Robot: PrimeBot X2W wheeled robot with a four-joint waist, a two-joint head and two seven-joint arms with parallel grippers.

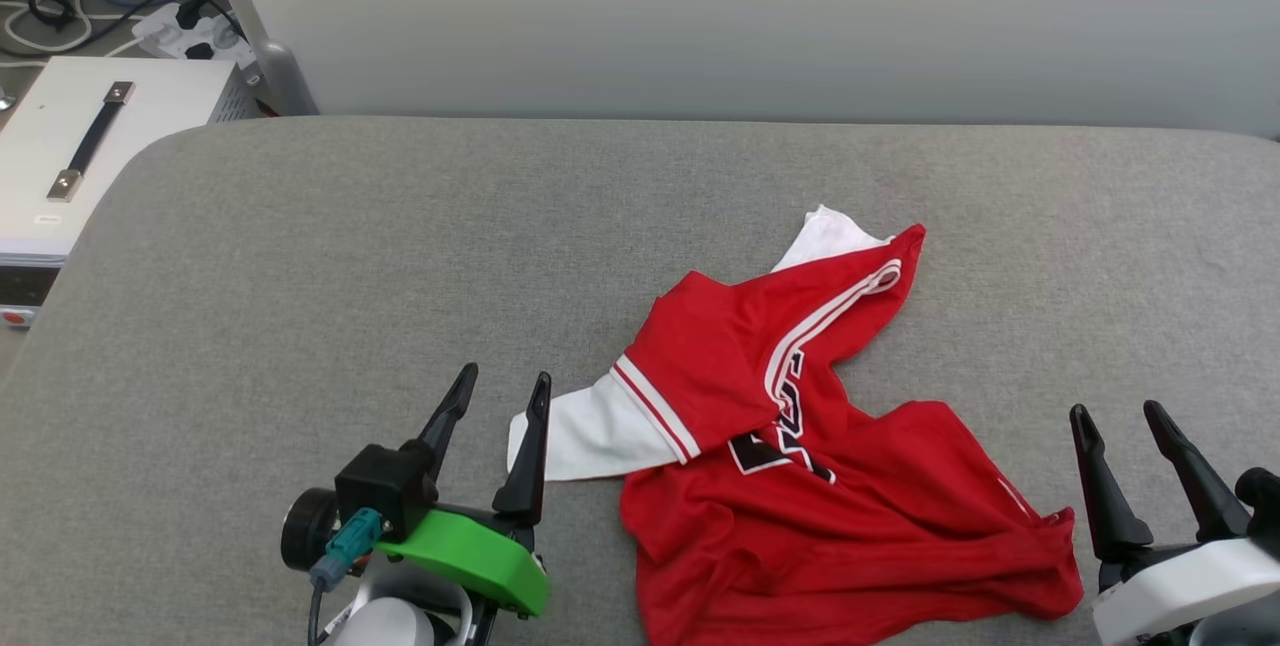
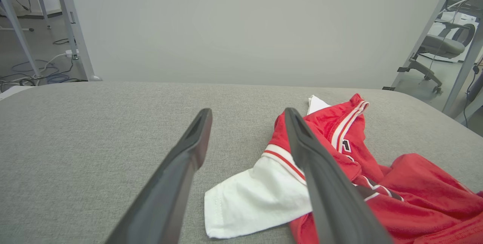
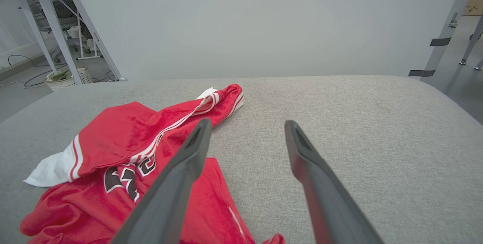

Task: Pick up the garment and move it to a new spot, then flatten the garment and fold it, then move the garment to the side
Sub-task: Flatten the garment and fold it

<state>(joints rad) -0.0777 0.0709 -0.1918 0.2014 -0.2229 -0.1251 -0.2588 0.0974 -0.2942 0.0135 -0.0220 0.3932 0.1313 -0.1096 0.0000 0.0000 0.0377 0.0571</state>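
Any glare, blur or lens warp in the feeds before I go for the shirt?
Head view: soft even light, no glare, shirt sharp, faint shadows under its folds. Left wrist view: wide-angle, side posts lean, the left gripper looks soft near the bottom edge. Right wrist view: same lean, the right gripper likewise soft.

One garment (image 1: 800, 466) lies on one grey padded surface (image 1: 400, 256), and two white sleeves (image 1: 590, 431) show on it. There are two grippers, the left gripper (image 1: 505, 381) and the right gripper (image 1: 1115, 411), each with two long dark fingers (image 1: 528, 446), four in all. Beside the surface stands one white case (image 1: 40, 186) with one black handle (image 1: 92, 139), and beyond it one white power strip (image 1: 190, 31). The left wrist view takes in one office chair (image 2: 441, 45), the right wrist view one pale basket (image 3: 64, 79).
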